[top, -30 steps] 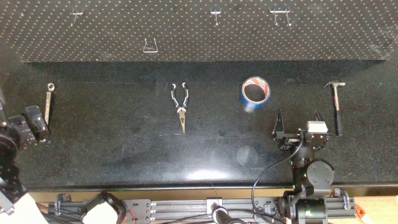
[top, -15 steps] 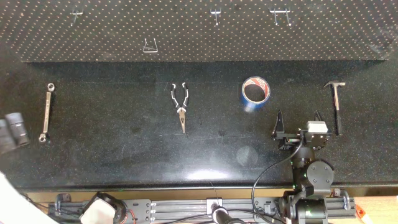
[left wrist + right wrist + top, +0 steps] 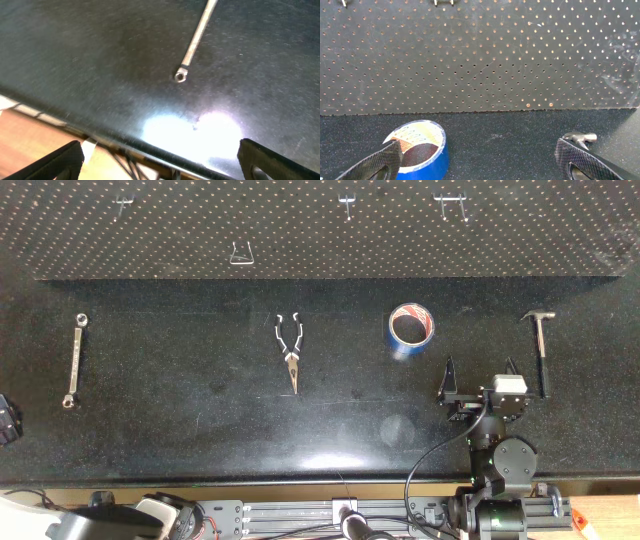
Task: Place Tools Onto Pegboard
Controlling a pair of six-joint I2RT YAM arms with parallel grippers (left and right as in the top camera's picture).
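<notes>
Four tools lie in a row on the black table below the pegboard [image 3: 320,230]: a wrench [image 3: 74,360] at the left, pliers [image 3: 290,348], a roll of blue tape [image 3: 410,328] and a hammer [image 3: 541,345] at the right. My left gripper [image 3: 160,146] is open and empty near the table's front left edge, with the wrench [image 3: 197,37] beyond its fingers. My right gripper [image 3: 480,383] is open and empty, low in front of the tape [image 3: 420,142] and the hammer's head [image 3: 579,137], facing the pegboard [image 3: 480,60].
Several metal hooks hang on the pegboard: a single hook [image 3: 122,202] at the left, a loop hook [image 3: 241,253] lower down, a single hook [image 3: 346,202] in the middle, and a double hook [image 3: 450,205] at the right. The table's front edge [image 3: 75,127] runs close under the left gripper.
My left arm has pulled back from beside the wrench toward the front left corner, now nearly out of the top view. The right arm and all the tools have stayed put.
</notes>
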